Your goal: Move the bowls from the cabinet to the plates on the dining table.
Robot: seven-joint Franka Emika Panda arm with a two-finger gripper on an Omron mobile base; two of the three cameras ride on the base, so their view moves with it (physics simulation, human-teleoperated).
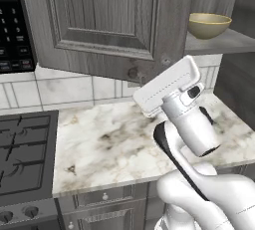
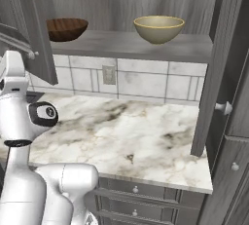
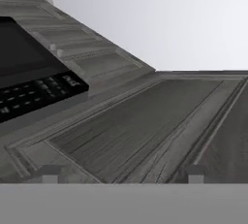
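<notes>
Well to the left of the white arm's two-finger pincer: black gas hob low down, and above it a black microwave front with a keypad, seen slantwise at the left of the hand view. Pincer itself spread wide, small dark fingertips standing well apart, pinching nothing, pointed close up at the raised panel of the grey wood-grain wall cabinet's open left door. Small round door knob just beside the white hand in the left base view; touching or apart, cannot tell. Below the pincer and stretching off to its right: white-and-brown marble worktop over grey drawer fronts with small knobs. Up and to the right of the pincer, past the door's edge, on the grey cabinet shelf: wide, shallow, dark brown wood-look bowl, upright. Farther right on the same shelf, well apart from the first: glossy tan round bowl with a small foot, also upright. Farthest right from the pincer: the cabinet's other grey door, swung open, with its round knob.
</notes>
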